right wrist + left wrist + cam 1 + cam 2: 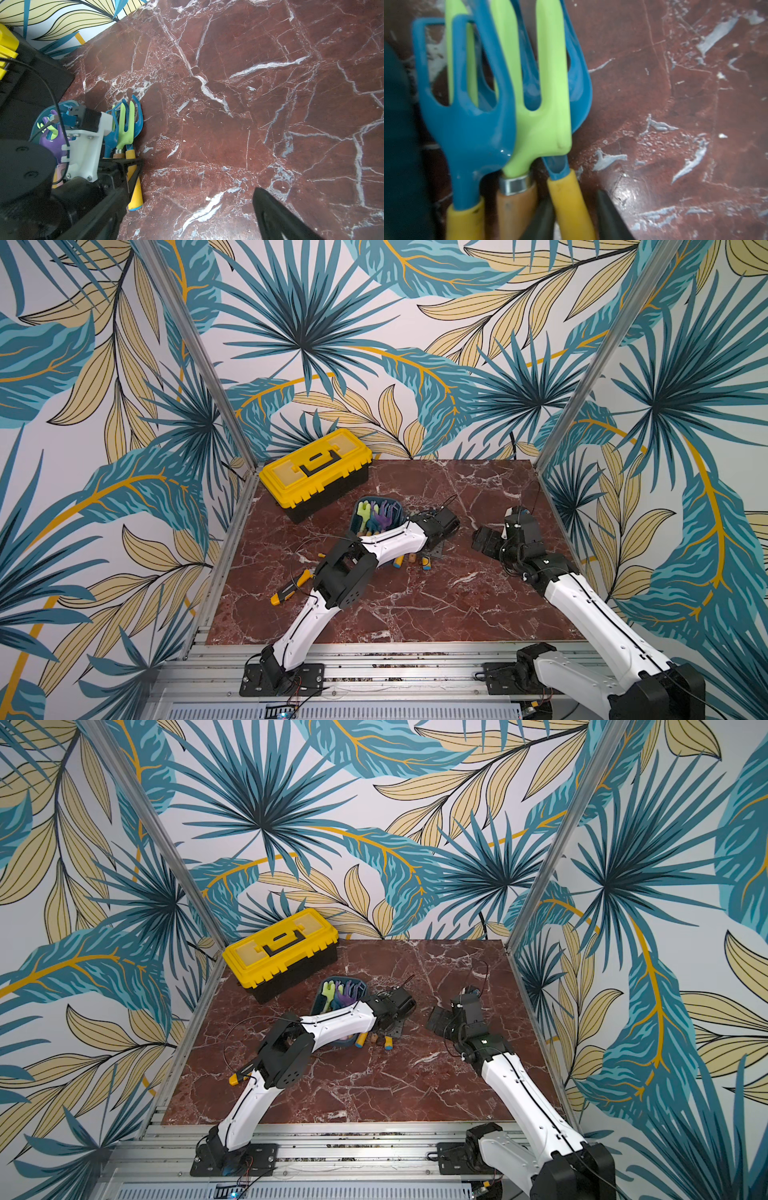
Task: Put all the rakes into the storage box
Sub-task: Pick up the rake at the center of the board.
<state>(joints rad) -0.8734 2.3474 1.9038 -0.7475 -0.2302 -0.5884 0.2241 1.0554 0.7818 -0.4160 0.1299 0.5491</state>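
Observation:
Three hand tools lie side by side on the red marble, next to the storage box (360, 506), a dark teal tub with purple and green tools in it. The rake (579, 87) has a blue head with curved tines and a yellow handle (135, 193). It is the outermost of the three, beside a green fork (546, 116) and a second blue tool (467, 133). My left gripper (574, 197) is closing on the rake's yellow handle, which lies flat on the table. My right gripper (192, 199) hovers open and empty over bare marble to the right, both fingers (276, 214) showing.
A yellow-lidded black toolbox (316, 472) stands at the back left behind the tub. A yellow utility knife (282, 595) lies near the left edge under my left arm. Aluminium posts (582, 377) frame the back corners.

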